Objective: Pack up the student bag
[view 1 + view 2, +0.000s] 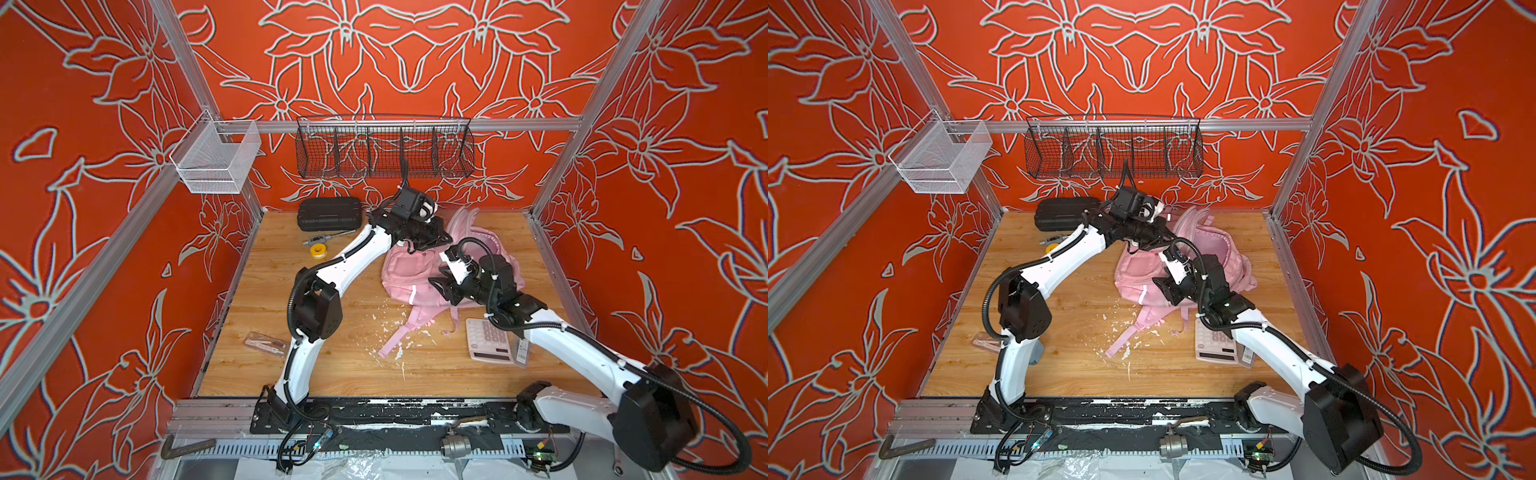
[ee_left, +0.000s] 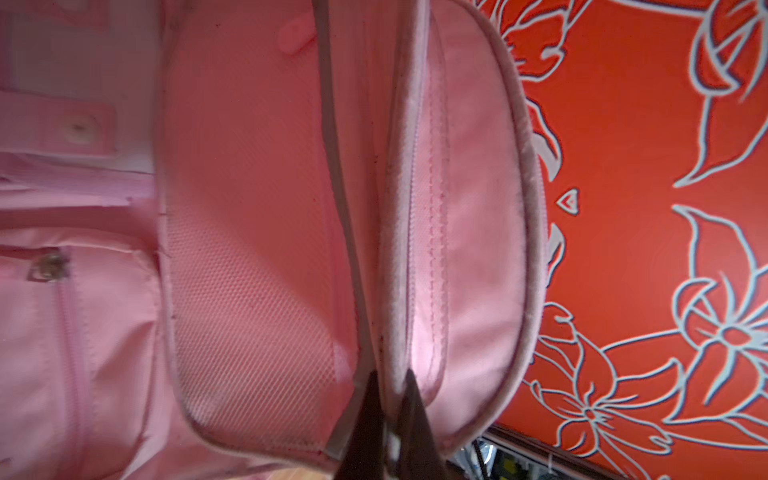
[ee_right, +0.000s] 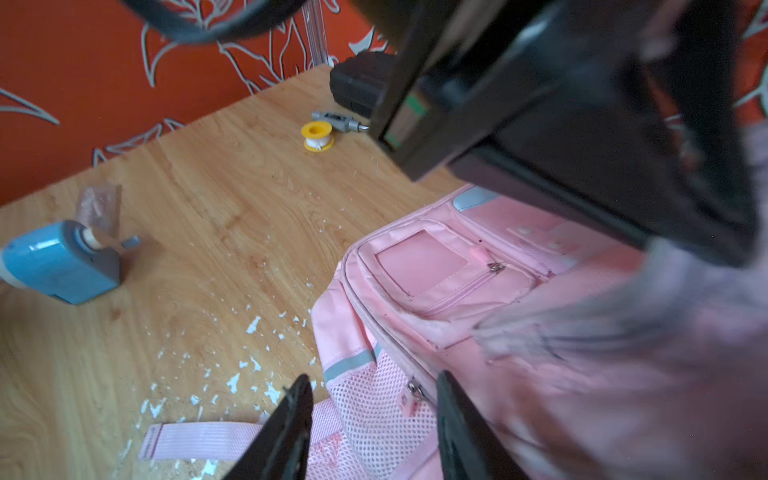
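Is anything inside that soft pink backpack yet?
Through the opening of the soft pale-pink fabric backpack only pink mesh lining shows, no packed item. Deeper down is covered by its own fabric.

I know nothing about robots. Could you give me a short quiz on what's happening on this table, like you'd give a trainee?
1. True or false: the left gripper is shut on the opening edge of the student bag.
2. Which thing lies partly under the right arm in both top views? A. calculator B. laptop C. water bottle
3. Fill in: the right gripper hovers over the student bag with its jaws ___.
Key: 1 true; 2 A; 3 open.
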Motion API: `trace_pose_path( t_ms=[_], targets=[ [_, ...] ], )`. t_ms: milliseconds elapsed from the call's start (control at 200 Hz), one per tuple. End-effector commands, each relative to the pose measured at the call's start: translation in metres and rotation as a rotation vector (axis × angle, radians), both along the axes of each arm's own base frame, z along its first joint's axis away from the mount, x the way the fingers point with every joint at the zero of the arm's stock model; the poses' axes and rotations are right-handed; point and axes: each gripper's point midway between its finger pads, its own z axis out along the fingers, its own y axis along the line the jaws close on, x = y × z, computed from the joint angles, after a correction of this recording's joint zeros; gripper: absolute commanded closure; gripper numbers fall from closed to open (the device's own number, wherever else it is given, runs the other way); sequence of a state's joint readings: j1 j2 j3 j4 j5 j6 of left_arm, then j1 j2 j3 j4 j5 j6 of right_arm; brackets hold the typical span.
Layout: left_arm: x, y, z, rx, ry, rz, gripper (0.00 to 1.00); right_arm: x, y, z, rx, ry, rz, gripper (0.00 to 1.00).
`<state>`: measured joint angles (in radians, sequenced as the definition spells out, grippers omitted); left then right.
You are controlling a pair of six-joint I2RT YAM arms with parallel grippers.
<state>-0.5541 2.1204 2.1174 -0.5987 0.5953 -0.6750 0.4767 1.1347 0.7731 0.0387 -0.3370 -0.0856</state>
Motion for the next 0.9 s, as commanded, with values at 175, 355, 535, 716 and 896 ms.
trace_pose_path(
  t_ms=[175,355,535,716,896],
  targets=[
    [-0.009,0.055,-0.003,0.185,-0.109,-0.023,1.00,0.001,-0.041,0.034,-0.004,0.058,-0.091,0.40],
    [-0.013,0.043,-0.028,0.114,-0.050,-0.025,1.00,0.022,-0.086,0.032,0.081,0.150,-0.246,0.38],
    [-0.020,0.023,-0.046,0.095,-0.020,-0.047,1.00,0.035,-0.104,0.024,0.082,0.223,-0.307,0.37],
    [-0.020,0.027,-0.048,0.159,-0.045,-0.005,0.93,0.047,-0.124,0.020,0.108,0.285,-0.378,0.36],
    [-0.023,0.043,-0.054,0.251,-0.060,0.015,0.81,0.041,-0.137,0.005,0.088,0.415,-0.448,0.37]
  ],
)
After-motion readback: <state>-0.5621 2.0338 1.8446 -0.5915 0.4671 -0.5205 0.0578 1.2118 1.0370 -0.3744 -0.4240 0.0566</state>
